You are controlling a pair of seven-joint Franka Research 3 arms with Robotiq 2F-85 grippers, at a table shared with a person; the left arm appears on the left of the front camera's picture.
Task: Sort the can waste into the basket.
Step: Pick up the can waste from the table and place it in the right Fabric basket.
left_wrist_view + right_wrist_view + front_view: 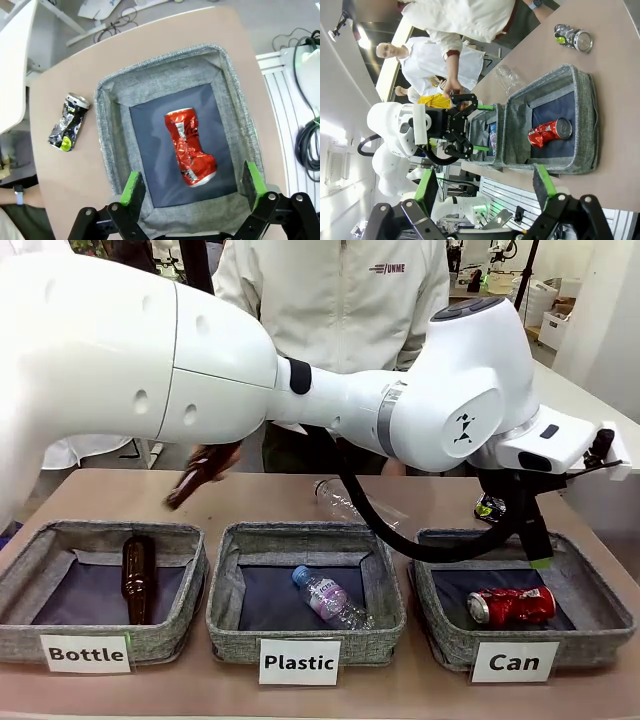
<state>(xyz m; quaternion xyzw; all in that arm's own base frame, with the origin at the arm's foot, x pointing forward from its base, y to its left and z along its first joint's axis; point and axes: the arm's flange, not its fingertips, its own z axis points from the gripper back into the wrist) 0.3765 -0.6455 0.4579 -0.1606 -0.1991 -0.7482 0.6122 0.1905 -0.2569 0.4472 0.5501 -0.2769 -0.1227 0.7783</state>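
Note:
The crushed red can (190, 153) lies on the dark lining of the grey "Can" basket (165, 70), free of any grip. My left gripper (193, 180) hangs open right above it, green pads spread wide to either side. In the front view the left gripper (528, 540) sits over the right-hand basket (600, 625) and the red can (511, 605). The black can (68, 122) with green-yellow marks lies on the table outside the basket's far wall, also seen as the black can (490, 507). My right gripper (486, 184) stands open and empty, off to the side of the basket (585, 125).
A person's hand holds a brown bottle (200, 478) above the far left of the table. A clear plastic bottle (345, 502) lies behind the "Plastic" basket (225, 615). The "Bottle" basket (20, 625) holds a brown bottle (137, 577).

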